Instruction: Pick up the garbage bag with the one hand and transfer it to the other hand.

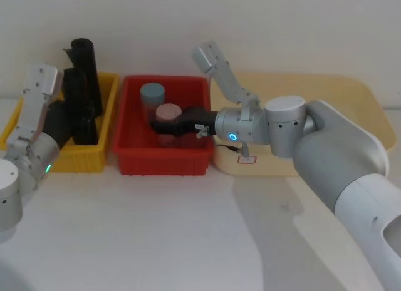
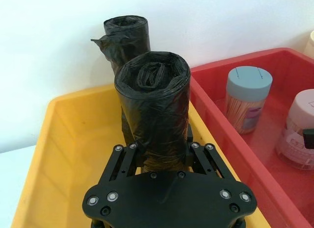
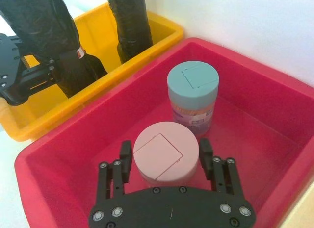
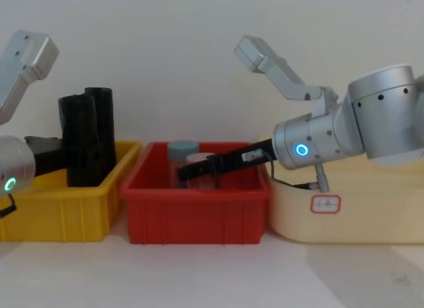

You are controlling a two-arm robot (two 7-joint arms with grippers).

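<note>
Bins [image 1: 164, 163]: jars [image 1: 152, 92] (red), garbage bag [image 2: 154, 105] (yellow)

The left arm [image 1: 28, 141] and the right arm [image 1: 351, 159] are being shown as smooth silver-grey shells with rounded joints that are dotted with small dark screw holes. A teal ring [image 4: 10, 184] is being lit at the left wrist and a blue ring [image 4: 302, 150] at the right. The left gripper [image 2: 159, 157] is being seen as plain matte black, with linked fingers and silver screws [image 2: 112, 195]. The right gripper [image 3: 166, 148] is being seen in the same black, marked with small white labels [image 1: 200, 125].
</note>
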